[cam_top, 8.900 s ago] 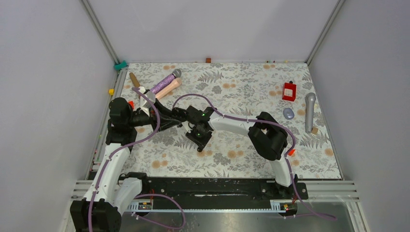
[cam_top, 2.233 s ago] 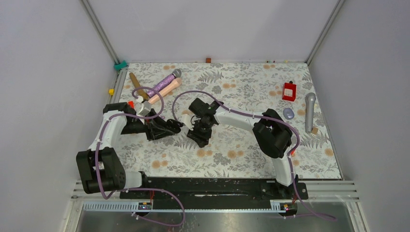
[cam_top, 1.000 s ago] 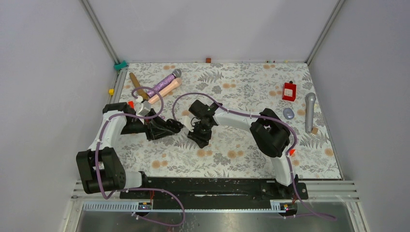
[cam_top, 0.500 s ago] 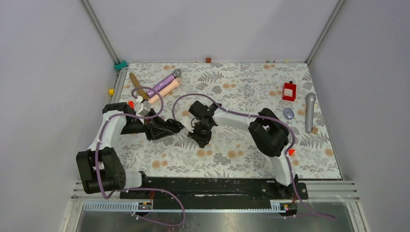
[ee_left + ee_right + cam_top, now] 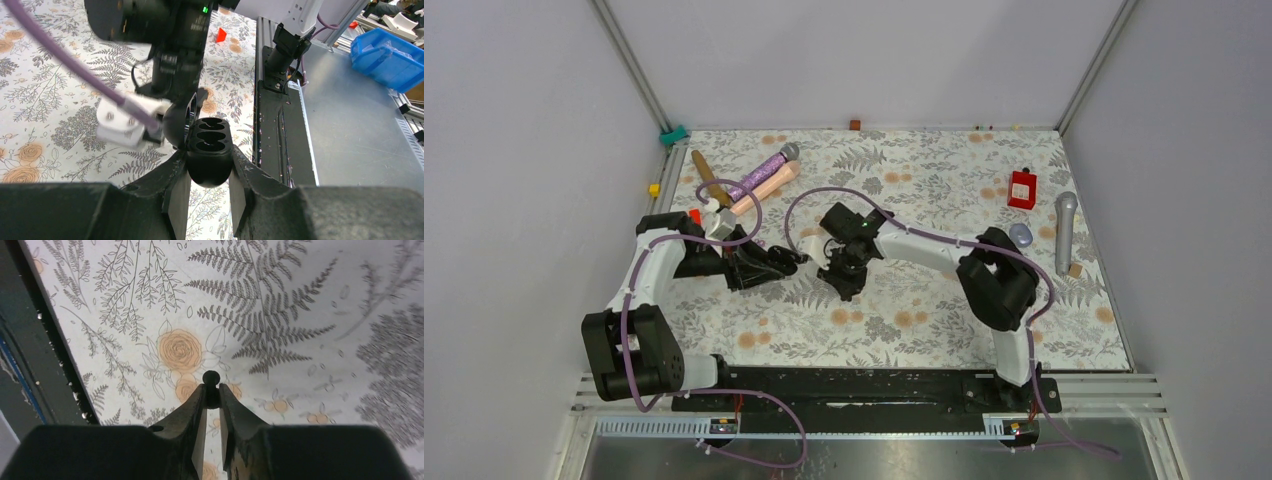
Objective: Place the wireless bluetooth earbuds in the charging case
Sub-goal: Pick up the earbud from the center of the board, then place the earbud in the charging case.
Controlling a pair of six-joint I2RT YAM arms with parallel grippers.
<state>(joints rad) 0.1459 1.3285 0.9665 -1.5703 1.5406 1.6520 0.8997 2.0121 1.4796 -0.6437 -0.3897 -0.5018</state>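
The table (image 5: 944, 170) wore a pale cloth printed with grey ferns and orange roses, and plain grey walls (image 5: 864, 60) boxed it in, with metal strips running up the corners. A glittery purple microphone (image 5: 762, 172) lay at the far left. A smooth silver one (image 5: 1064, 232) lay along the right edge, near a small red block (image 5: 1022, 188).

Near the middle, the left gripper (image 5: 208, 167) was clamped on the charging case (image 5: 209, 150), a glossy black rounded shell with its lid swung open and scooped hollows showing. Just beside it, the right gripper (image 5: 212, 390) had its tapered black fingers nipped on a black earbud (image 5: 211, 376). The earbud was a tiny ball on a short stem, poking past the fingertips and outside the case.
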